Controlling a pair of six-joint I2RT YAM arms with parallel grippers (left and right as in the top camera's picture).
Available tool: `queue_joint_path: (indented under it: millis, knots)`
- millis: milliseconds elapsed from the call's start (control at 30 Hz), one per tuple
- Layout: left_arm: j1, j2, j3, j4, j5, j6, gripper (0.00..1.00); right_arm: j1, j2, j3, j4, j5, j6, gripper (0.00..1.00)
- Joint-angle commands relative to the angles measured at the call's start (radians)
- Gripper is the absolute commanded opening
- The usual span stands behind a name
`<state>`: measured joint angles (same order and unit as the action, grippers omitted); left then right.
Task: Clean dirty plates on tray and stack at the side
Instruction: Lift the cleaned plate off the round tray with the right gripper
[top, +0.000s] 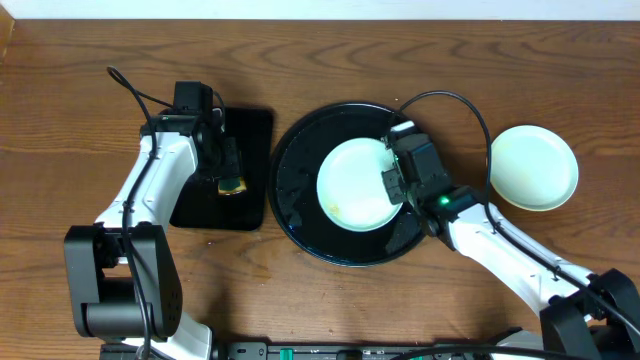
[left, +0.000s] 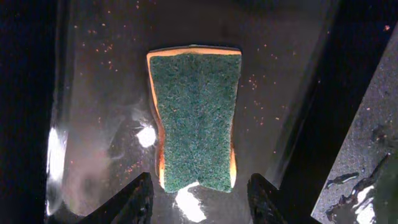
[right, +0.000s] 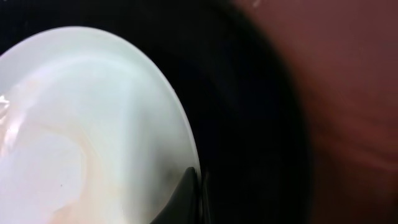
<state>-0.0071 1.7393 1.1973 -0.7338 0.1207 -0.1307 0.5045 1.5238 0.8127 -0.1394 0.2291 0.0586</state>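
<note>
- The right gripper (right: 194, 198) pinches the rim of the plate (right: 93, 137). The hold is thin and at the very edge, so the plate may slip or tilt onto the tray (right: 249, 124).
- A faint stain lies across the plate from those fingers, so stacking now would leave the plate dirty.
- The left gripper (left: 200, 202) is open, astride the near end of the sponge (left: 196, 118). An off-centre close could twist it.
- The right wrist angles low, and the side plate (top: 533, 167) lies to the right of it.
- The left arm points down over the small tray (top: 255, 140).
</note>
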Motion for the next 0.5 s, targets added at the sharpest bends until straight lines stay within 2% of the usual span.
queue_joint_path:
  millis: [0, 233, 467]
  knots:
    - [0.000, -0.007, -0.010, -0.004, -0.002, -0.002, 0.50, -0.008, -0.046, 0.019, 0.053, 0.082, -0.135, 0.01]
    - [0.000, -0.008, -0.010, -0.003, -0.002, -0.002, 0.50, 0.002, -0.064, 0.020, 0.154, 0.105, -0.332, 0.01]
    - [0.000, -0.007, -0.010, -0.003, -0.002, -0.002, 0.50, 0.075, -0.064, 0.020, 0.276, 0.288, -0.552, 0.01]
